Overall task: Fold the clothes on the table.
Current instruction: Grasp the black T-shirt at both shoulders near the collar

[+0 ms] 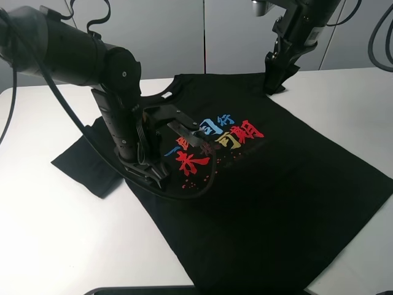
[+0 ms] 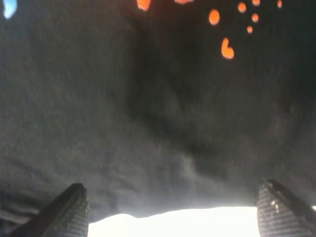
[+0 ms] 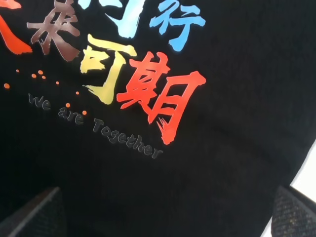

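Note:
The black T-shirt (image 1: 264, 184) lies spread flat on the white table (image 1: 55, 239), its red, blue and yellow characters (image 1: 215, 138) facing up. Its left sleeve (image 1: 86, 163) sticks out to the left. My left gripper (image 1: 156, 177) is low over the shirt's left side edge, below the print. In the left wrist view it (image 2: 177, 217) is open, with fabric (image 2: 158, 108) and a strip of table between the fingertips (image 2: 69, 212). My right gripper (image 1: 274, 85) is at the shirt's far right shoulder. It (image 3: 163, 217) is open over the fabric near the print (image 3: 158, 94).
Grey wall panels (image 1: 184, 37) stand behind the table. A dark object (image 1: 184, 290) lies along the front edge. Bare tabletop (image 1: 350, 98) lies to the right of the shirt and at the front left. Cables (image 1: 381, 37) hang at the top right.

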